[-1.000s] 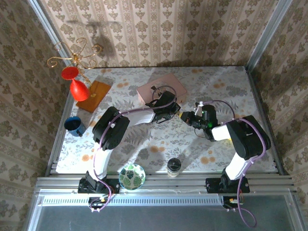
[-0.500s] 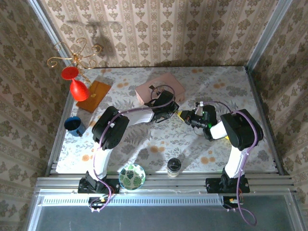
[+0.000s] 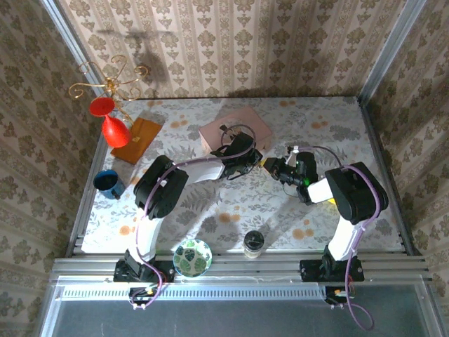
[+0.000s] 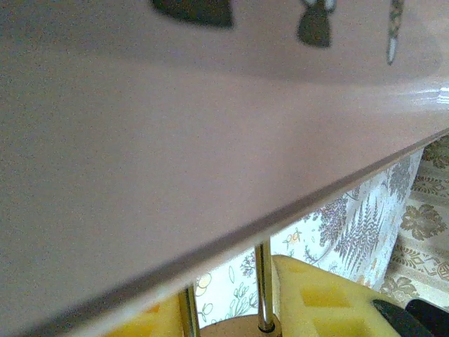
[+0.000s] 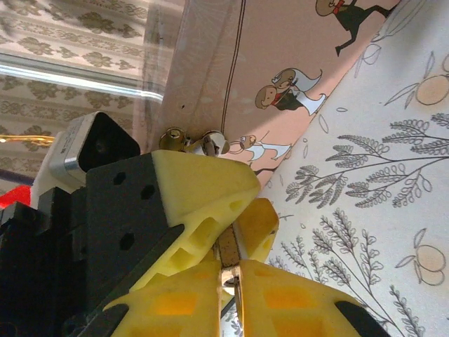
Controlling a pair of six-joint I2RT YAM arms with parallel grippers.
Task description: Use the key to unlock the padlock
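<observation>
At table centre, just in front of the pink box (image 3: 231, 128): item one, left gripper (image 3: 248, 159), partly closed, its yellow fingers (image 4: 330, 302) on either side of the padlock (image 4: 262, 281), which I read as held. The lock's two shackle rods rise to the overhanging lid edge of the box, and its brass body sits low between the fingers. Item two, right gripper (image 3: 271, 166), nose to nose with the left one and nearly touching it. In its wrist view the jaws stand a sliver apart with a thin brown strip between them; I cannot tell what the strip is or whether it is gripped. Edges: box wall just behind the left gripper; metal rail (image 3: 83, 196) along the left side, another on the right, wallpapered walls beyond. Open room: bare flowered cloth (image 3: 351, 133) to the right, and more between the grippers and the near edge. Near-edge items: glass jar (image 3: 253, 241), patterned bowl (image 3: 192, 257). Left-side items, well apart from the grippers: blue cup (image 3: 109, 182), brown board (image 3: 137, 139), red glass (image 3: 112, 130) by a gold wire stand.
</observation>
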